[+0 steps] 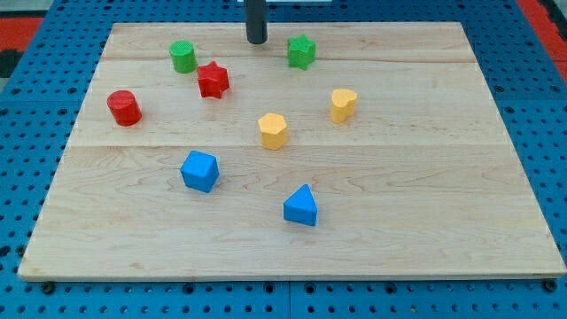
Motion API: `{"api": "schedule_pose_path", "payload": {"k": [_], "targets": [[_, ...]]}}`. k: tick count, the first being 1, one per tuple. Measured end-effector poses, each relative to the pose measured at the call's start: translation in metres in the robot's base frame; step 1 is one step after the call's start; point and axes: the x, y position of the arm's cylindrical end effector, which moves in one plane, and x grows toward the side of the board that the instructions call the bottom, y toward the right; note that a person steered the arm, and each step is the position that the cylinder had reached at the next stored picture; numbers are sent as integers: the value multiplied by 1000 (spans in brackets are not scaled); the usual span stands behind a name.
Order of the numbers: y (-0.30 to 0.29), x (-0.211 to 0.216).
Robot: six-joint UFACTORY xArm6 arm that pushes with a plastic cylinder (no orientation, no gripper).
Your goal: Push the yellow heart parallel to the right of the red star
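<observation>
The yellow heart [343, 104] lies right of the board's middle. The red star [213, 80] lies at the upper left, well to the left of the heart and slightly higher in the view. My tip [256, 40] stands near the view's top edge, between the red star and the green star [301, 51]. It touches no block. It is above and to the left of the yellow heart.
A yellow hexagon [273, 130] lies between star and heart, lower down. A green cylinder [183, 57] and a red cylinder [124, 107] are at the left. A blue cube [199, 170] and a blue triangular block [301, 206] lie nearer the bottom. The wooden board [425, 221] rests on blue pegboard.
</observation>
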Motion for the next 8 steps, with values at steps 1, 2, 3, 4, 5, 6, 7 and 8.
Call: {"api": "schedule_pose_path", "payload": {"k": [1, 2, 3, 4, 5, 6, 7, 8], "targets": [[46, 14], [93, 34], [133, 75], [63, 80], [98, 108], [163, 103], [142, 97], [196, 73]]}}
